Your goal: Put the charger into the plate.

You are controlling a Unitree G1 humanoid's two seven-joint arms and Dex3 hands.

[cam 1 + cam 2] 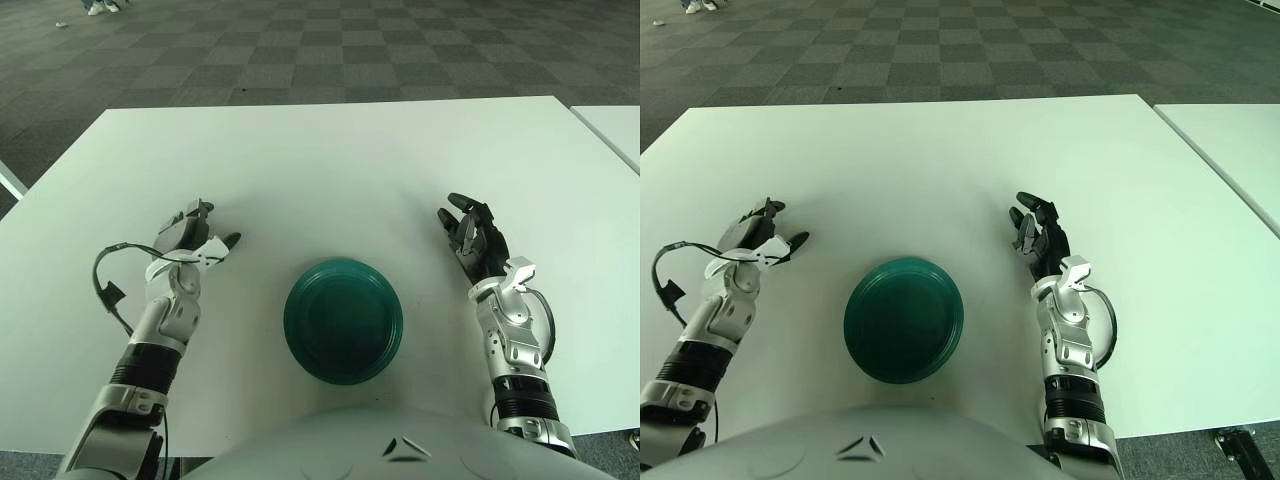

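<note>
I see no charger on the table [330, 150], so with both the left hand [190, 238] and right hand [475, 238] open and empty flanking the green plate [343, 320], locating it comes first.

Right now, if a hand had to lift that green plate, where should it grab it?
By its rim. The green plate lies flat on the table, round and shallow, so only the raised edge offers a lip to pinch. The open right hand could probably come in low from the plate's right side. The left hand shows to the plate's left.
</note>
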